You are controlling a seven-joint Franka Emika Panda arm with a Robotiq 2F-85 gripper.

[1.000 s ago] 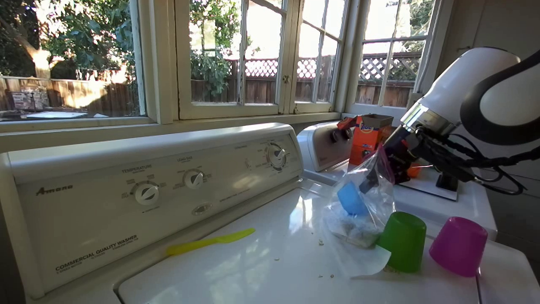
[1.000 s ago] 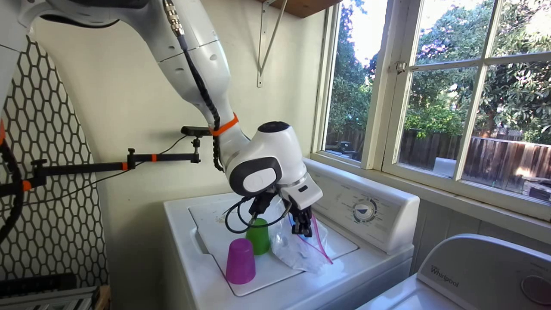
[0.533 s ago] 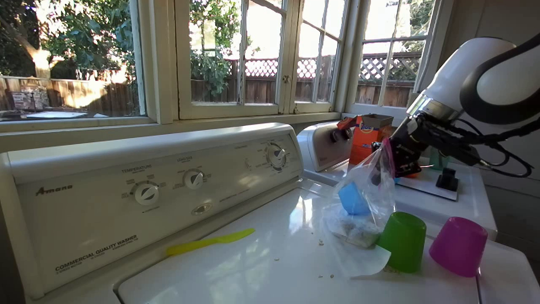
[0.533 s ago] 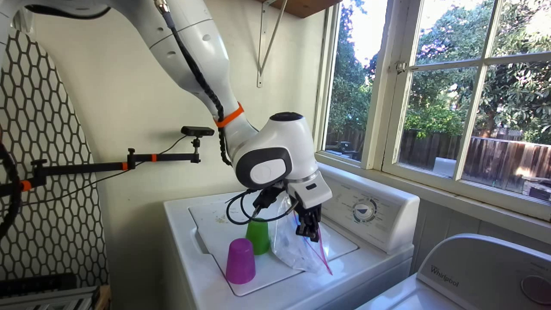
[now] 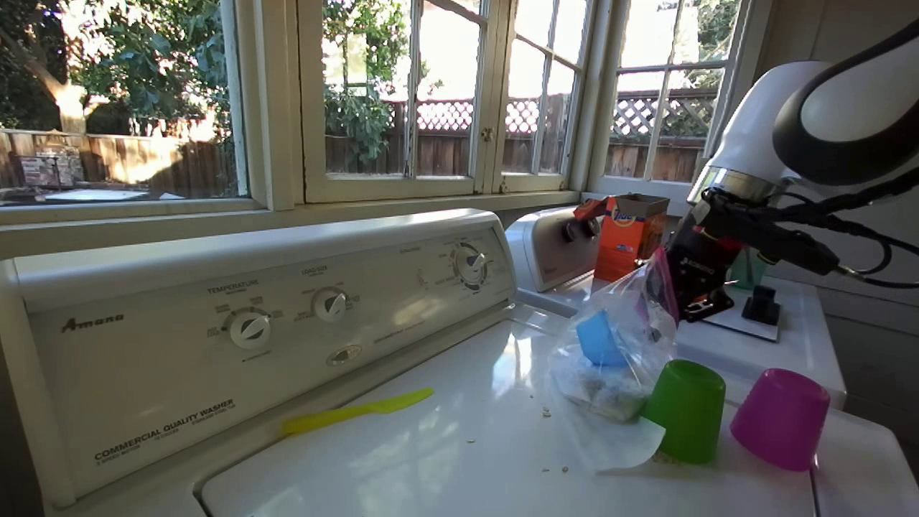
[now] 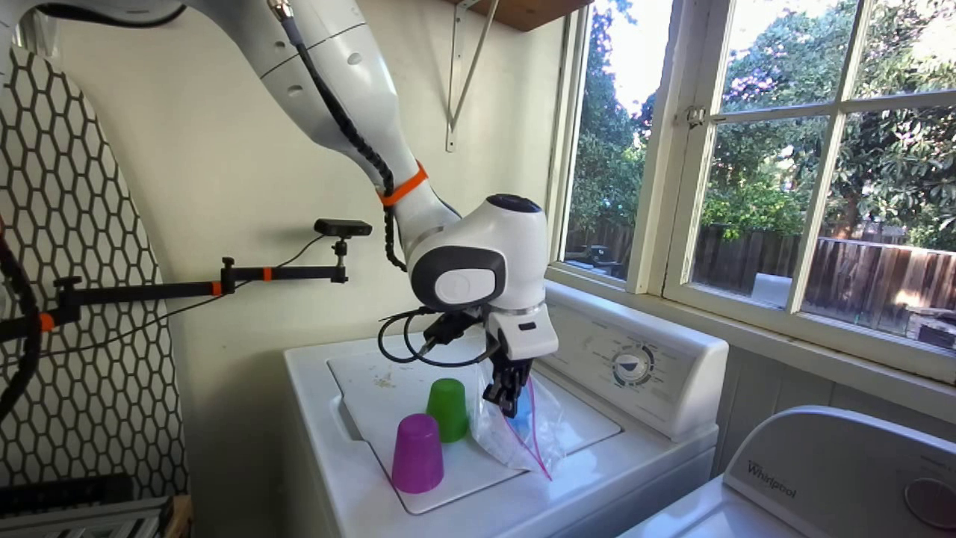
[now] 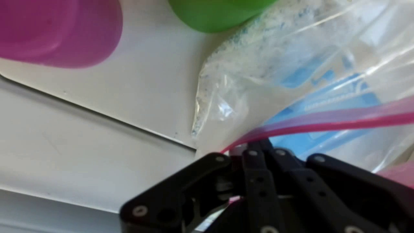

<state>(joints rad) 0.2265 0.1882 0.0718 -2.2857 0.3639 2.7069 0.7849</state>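
A clear zip bag (image 5: 609,399) with pink edges at its mouth stands on a white washer lid. Blue-specked white powder (image 7: 258,61) lies inside, together with a blue scoop (image 5: 602,337), also seen through the plastic in the wrist view. My black gripper (image 6: 501,402) is tilted down at the bag's mouth. In the wrist view the gripper (image 7: 260,144) has its fingers together; a pink strip (image 7: 323,124) crosses in front and hides the tips. More pink shows lower down, beside the fingers. The scoop is just beyond them. I cannot tell if any plastic is pinched.
Green (image 5: 687,411) and magenta (image 5: 781,420) upside-down cups stand close to the bag. A yellow utensil (image 5: 359,411) lies by the Amana control panel (image 5: 273,316). An orange Tide box (image 5: 626,237) stands on the adjoining machine. Crumbs (image 5: 546,413) dot the lid.
The gripper first drew back from inside the bag, then swung back over it with the wrist tipped more steeply down. The pink mouth shifted along with it. Cups and utensil stayed put.
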